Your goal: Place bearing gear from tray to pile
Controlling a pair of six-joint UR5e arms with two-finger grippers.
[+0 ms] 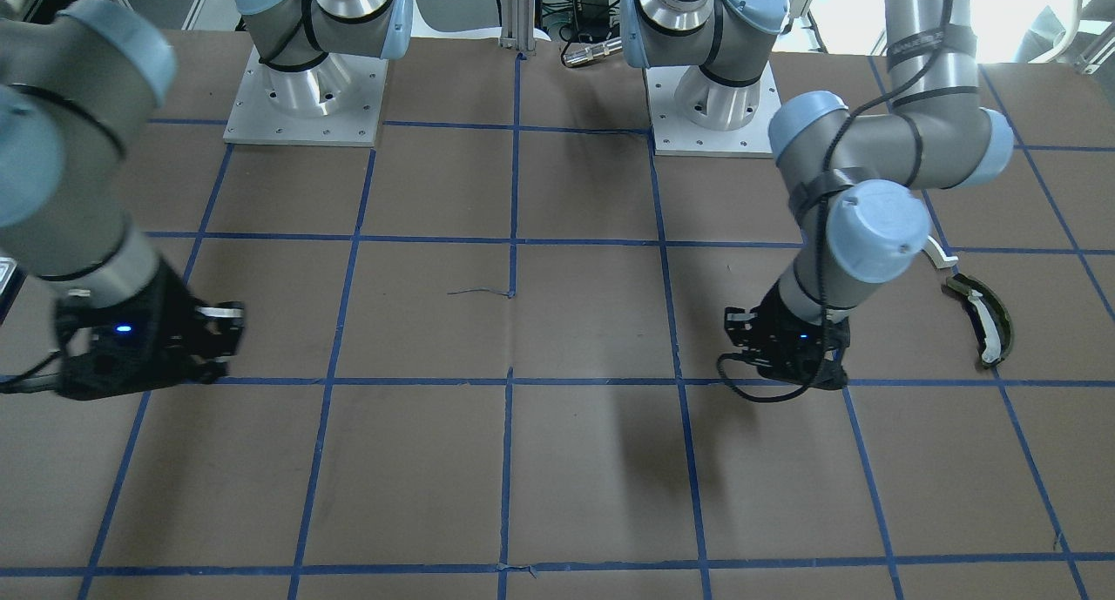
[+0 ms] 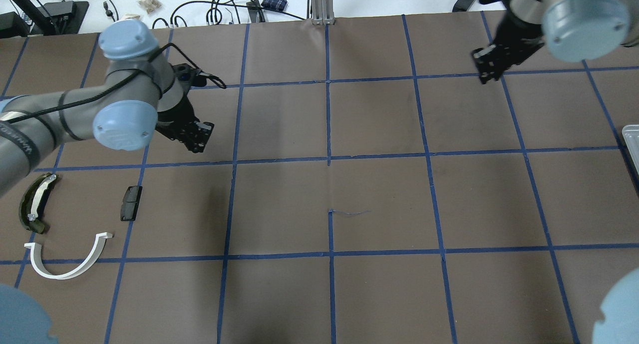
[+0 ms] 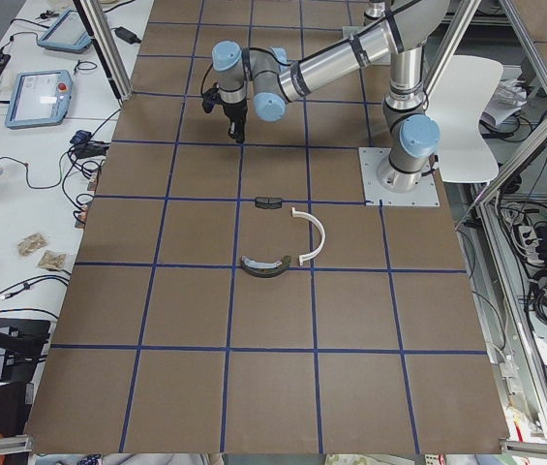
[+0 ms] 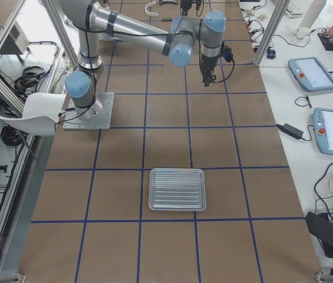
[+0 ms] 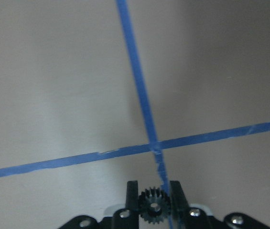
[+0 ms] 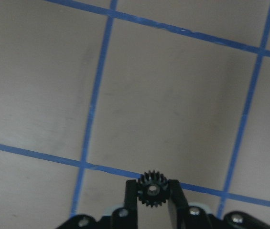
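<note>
My left gripper [image 5: 153, 202] is shut on a small black toothed bearing gear [image 5: 153, 206] and holds it above a crossing of blue tape lines. In the overhead view this gripper [image 2: 197, 134] is above and to the right of the pile: a small black block [image 2: 131, 202], an olive curved piece with a white strip [image 2: 35, 201] and a white plastic arc [image 2: 67, 261]. My right gripper [image 6: 153, 191] is shut on a second black gear [image 6: 153, 188] at the far right of the table [image 2: 486, 67]. The ribbed tray [image 4: 177, 188] lies behind it; only a corner shows in the overhead view [image 2: 630, 139].
The brown table top [image 2: 329, 184] is marked into squares by blue tape. Both arm bases [image 1: 305, 95] stand at the robot's edge. Cables and small devices [image 2: 224, 9] lie beyond the far edge. The olive piece also shows in the front-facing view [image 1: 984, 317].
</note>
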